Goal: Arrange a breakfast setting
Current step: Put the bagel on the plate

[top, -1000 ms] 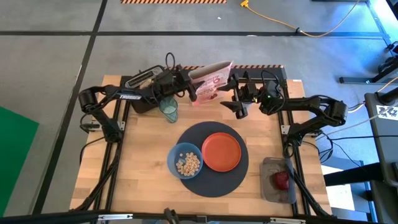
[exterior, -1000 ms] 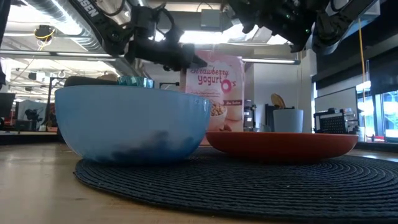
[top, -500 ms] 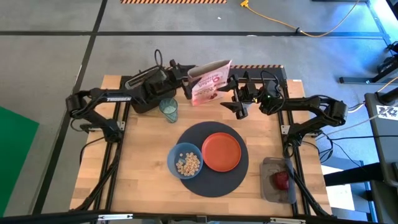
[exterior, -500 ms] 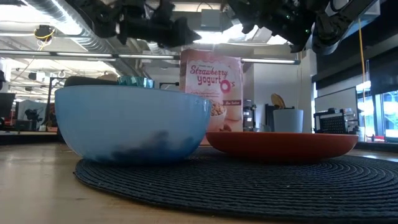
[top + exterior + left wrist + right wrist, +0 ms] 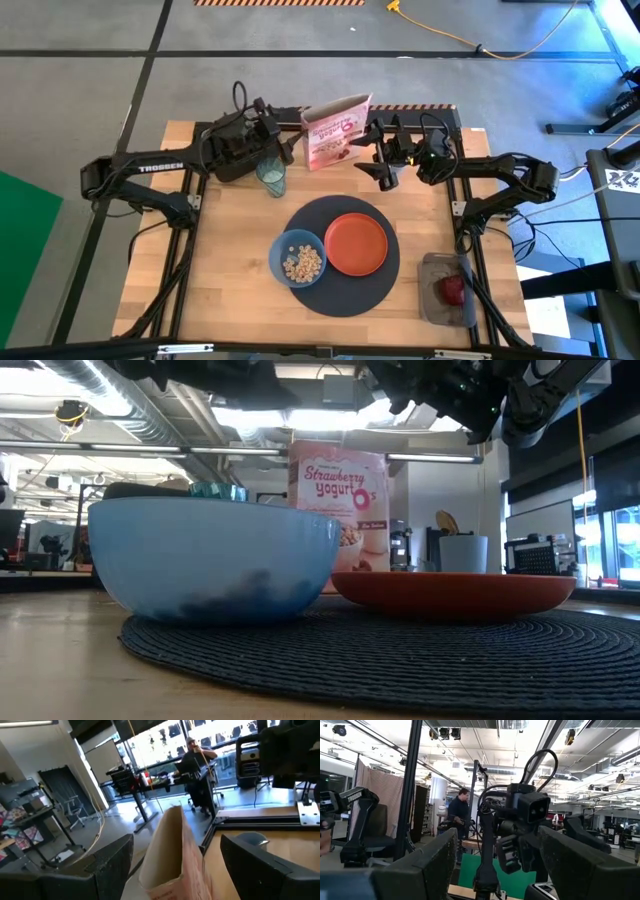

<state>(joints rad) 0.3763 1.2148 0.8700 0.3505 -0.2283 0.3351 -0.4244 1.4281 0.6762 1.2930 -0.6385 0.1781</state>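
Note:
On the round dark-grey mat (image 5: 345,292) sit the blue bowl (image 5: 298,259) with cereal in it and the orange plate (image 5: 357,244). The pale-green glass (image 5: 271,177) stands on the table beyond the mat, to its left. A pink cereal box (image 5: 338,131) stands upright at the table's far edge. My left gripper (image 5: 287,127) hovers open just left of the box, clear of it; the left wrist view looks past the gripper (image 5: 176,839) onto the box's top (image 5: 175,850). My right gripper (image 5: 372,150) hangs open in the air to the right of the box, nothing between its fingers (image 5: 435,865).
A small red apple (image 5: 453,290) lies in a grey tray (image 5: 440,268) at the table's right near corner. A dark appliance (image 5: 232,160) stands under my left arm at the far left. Bare wood shows at the near left of the table (image 5: 225,270).
My left gripper has drawn away from the cereal box toward the table's left edge and risen, leaving the low view through its top. The box stays standing at the far edge. My right arm has kept still.

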